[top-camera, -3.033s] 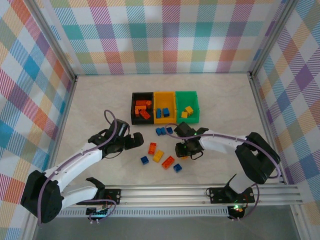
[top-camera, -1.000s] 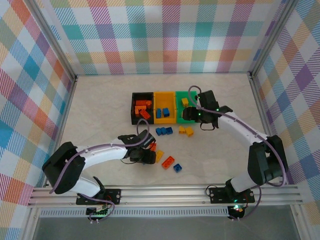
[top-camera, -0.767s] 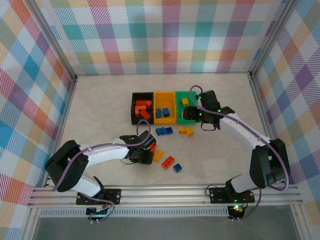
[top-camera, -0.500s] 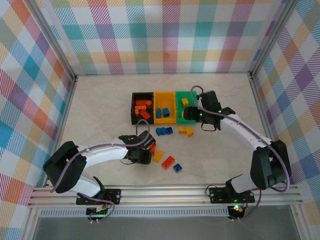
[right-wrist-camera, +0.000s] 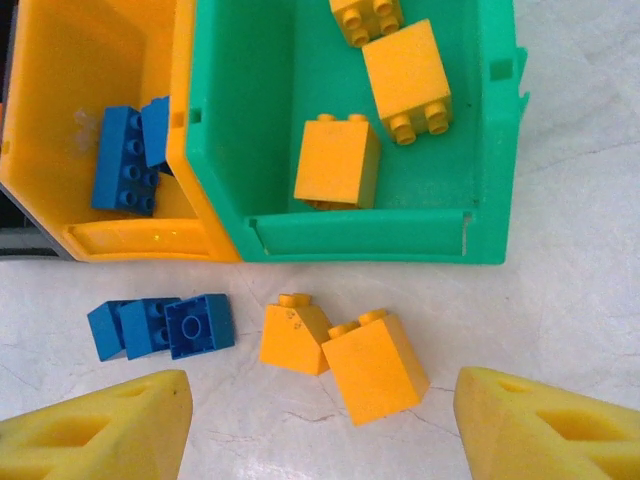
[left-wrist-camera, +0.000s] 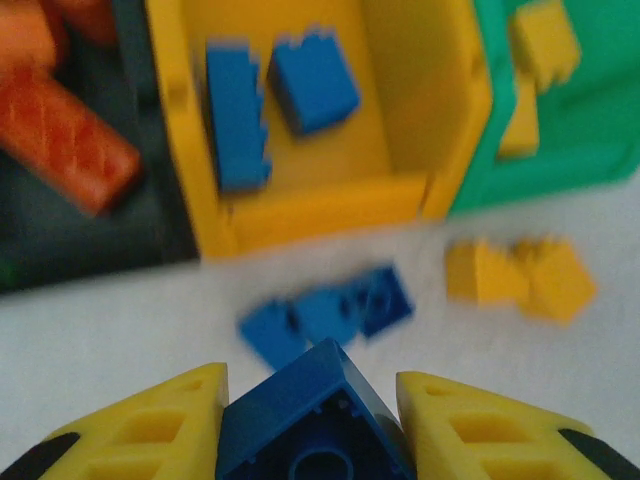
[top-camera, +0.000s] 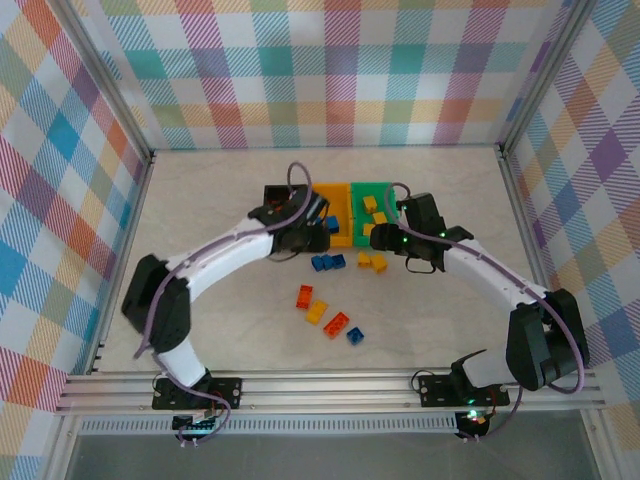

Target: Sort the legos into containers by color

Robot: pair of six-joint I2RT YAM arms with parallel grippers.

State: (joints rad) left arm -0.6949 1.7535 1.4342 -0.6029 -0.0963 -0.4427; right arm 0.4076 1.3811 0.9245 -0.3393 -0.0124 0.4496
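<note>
Left gripper (left-wrist-camera: 310,400) is clamped on a blue brick (left-wrist-camera: 315,430), which sits squarely between the yellow fingers (left-wrist-camera: 150,430) with its hollow underside toward the wrist camera. What counts for us is the yellow-orange bin (left-wrist-camera: 300,215): it lies at 12 o'clock from the held brick in the left wrist view, front wall nearest, long axis running 12 to 6, so roughly in line with the reach. It already has two blue pieces (left-wrist-camera: 275,100) inside. Three loose blue bricks (left-wrist-camera: 325,310) lie on the table (left-wrist-camera: 120,360) between the gripper and that wall. The black bin (left-wrist-camera: 90,240) with orange-red bricks (left-wrist-camera: 65,140) is at 10 o'clock and the green bin (left-wrist-camera: 560,160) at 2 o'clock, so we judge a drift either way would put the brick in the wrong bin. Right gripper (right-wrist-camera: 320,430) is spread wide and empty, with two yellow bricks (right-wrist-camera: 375,365) on the table at 12 o'clock from it, just short of the green bin's front wall. The left arm is clearly nearer the blue drop.
</note>
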